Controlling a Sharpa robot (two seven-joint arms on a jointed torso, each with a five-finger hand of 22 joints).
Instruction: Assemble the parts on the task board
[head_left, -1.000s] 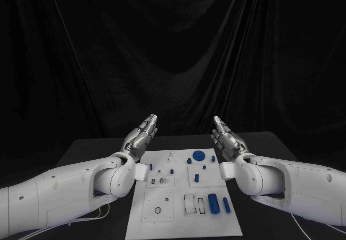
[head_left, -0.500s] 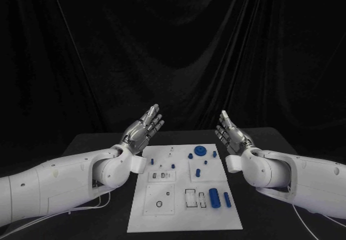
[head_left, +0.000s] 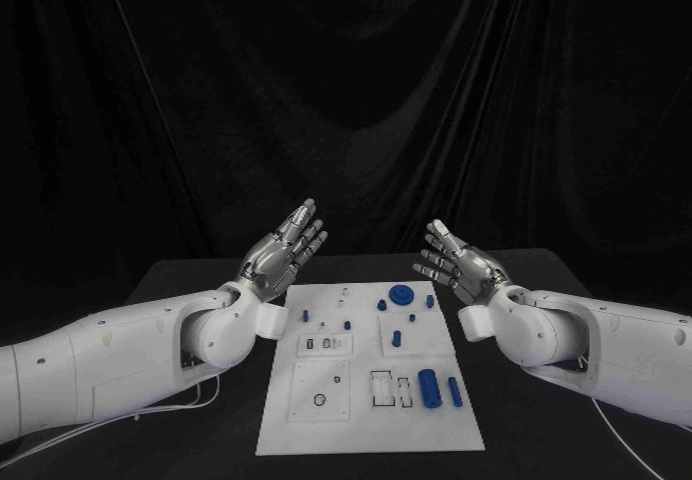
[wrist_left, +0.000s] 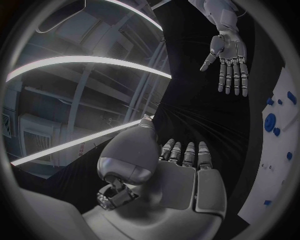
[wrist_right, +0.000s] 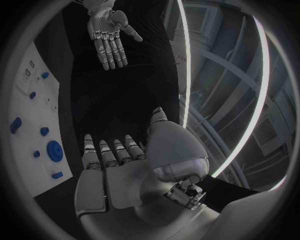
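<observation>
Parts (head_left: 427, 385), small and blue, sit scattered on the white task board (head_left: 366, 440) in the lower middle of the frame. Both arms are raised above its far end, left hand (head_left: 284, 250) and right hand (head_left: 457, 262) empty, fingers straight and spread, palms facing each other.

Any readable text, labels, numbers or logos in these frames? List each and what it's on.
None readable.
task board: black outlines and small marks are printed on it, but no letters or numbers can be made out.
blue parts: plain, no markings visible.
left hand and right hand: no label or logo can be made out.
</observation>
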